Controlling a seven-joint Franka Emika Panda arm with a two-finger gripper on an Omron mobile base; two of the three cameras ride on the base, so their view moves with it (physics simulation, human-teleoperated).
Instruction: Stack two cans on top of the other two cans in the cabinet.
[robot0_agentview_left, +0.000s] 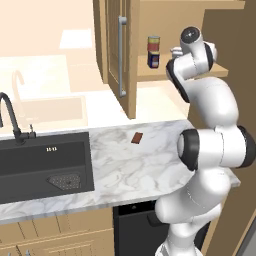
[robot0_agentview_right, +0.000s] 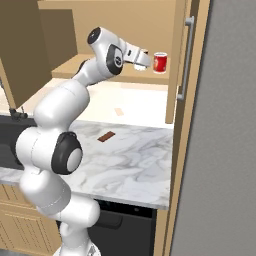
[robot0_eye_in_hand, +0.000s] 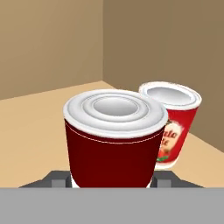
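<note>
In the hand view a dark red can (robot0_eye_in_hand: 113, 144) with a white ringed top sits between my gripper's (robot0_eye_in_hand: 112, 178) fingers, which press against its sides. The bright red can (robot0_eye_in_hand: 175, 127) with a white rim stands just behind it to the right, apart from it. From the right base view my gripper (robot0_agentview_right: 144, 61) reaches into the cabinet over the wooden shelf (robot0_agentview_right: 75, 67), right beside the bright red can (robot0_agentview_right: 160, 62). In the left base view the grey-topped can (robot0_agentview_left: 153, 42) stands stacked on the dark blue can (robot0_agentview_left: 153, 59), beside the open door (robot0_agentview_left: 131, 60).
Below the cabinet runs a marble counter (robot0_agentview_left: 135, 165) with a small brown block (robot0_agentview_left: 137, 137) on it. A dark sink (robot0_agentview_left: 45, 162) and black faucet (robot0_agentview_left: 10, 117) lie to the left. A second cabinet door with a bar handle (robot0_agentview_right: 185, 57) and a tall grey panel (robot0_agentview_right: 230, 150) close the right side.
</note>
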